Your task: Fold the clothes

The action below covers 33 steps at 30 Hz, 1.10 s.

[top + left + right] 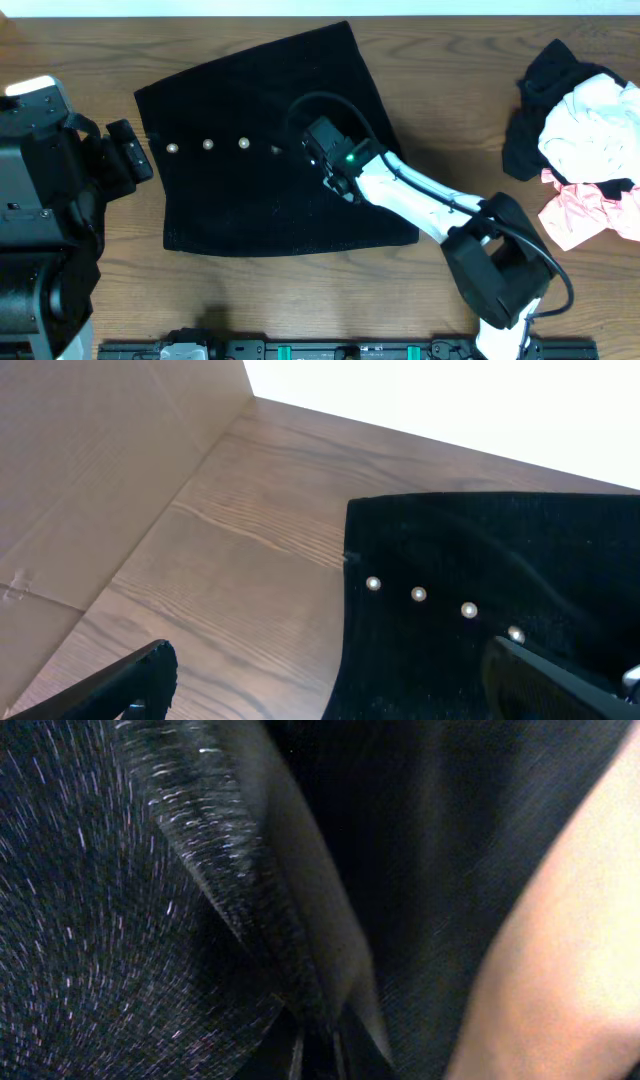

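The large black garment [250,130] lies spread flat in the middle of the table, with a row of small pale buttons [208,144] across it. My right gripper [318,160] is down on its middle, just right of the buttons. In the right wrist view its jaws [318,1045] stand close together on a raised fold of the black fabric [240,900]. My left gripper [130,150] hovers open at the garment's left edge, its fingers [150,670] wide apart over bare wood and black cloth [480,560]. A heap of another black garment [535,100], a white one [590,125] and a coral-pink one [580,215] sits at the far right.
The left arm's raised hand and wrist fill the left side of the overhead view. A cardboard wall [100,460] rises beyond the table's far left. A dark rail [300,350] runs along the front edge. The right arm [440,210] crosses the garment's lower right corner.
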Each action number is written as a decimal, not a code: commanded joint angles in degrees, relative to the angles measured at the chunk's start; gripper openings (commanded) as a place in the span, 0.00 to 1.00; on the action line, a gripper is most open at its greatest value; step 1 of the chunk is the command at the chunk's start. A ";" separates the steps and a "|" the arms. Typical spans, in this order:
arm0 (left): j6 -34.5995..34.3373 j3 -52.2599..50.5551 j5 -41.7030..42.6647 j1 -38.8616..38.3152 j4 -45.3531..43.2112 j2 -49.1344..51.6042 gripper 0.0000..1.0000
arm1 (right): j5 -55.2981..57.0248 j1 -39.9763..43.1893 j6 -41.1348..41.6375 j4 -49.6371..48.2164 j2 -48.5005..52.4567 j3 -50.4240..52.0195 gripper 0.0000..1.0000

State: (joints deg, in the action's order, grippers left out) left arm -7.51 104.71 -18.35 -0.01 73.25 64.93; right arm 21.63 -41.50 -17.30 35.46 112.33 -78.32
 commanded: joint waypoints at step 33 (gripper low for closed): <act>-0.76 -0.44 -0.09 0.22 3.04 4.39 0.98 | -32.50 17.09 15.37 24.94 -1.66 -2.12 0.82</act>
State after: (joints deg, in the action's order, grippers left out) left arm -7.55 104.64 -18.35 -0.01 76.09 68.62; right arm -0.84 -25.19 -5.54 59.68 111.59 -80.20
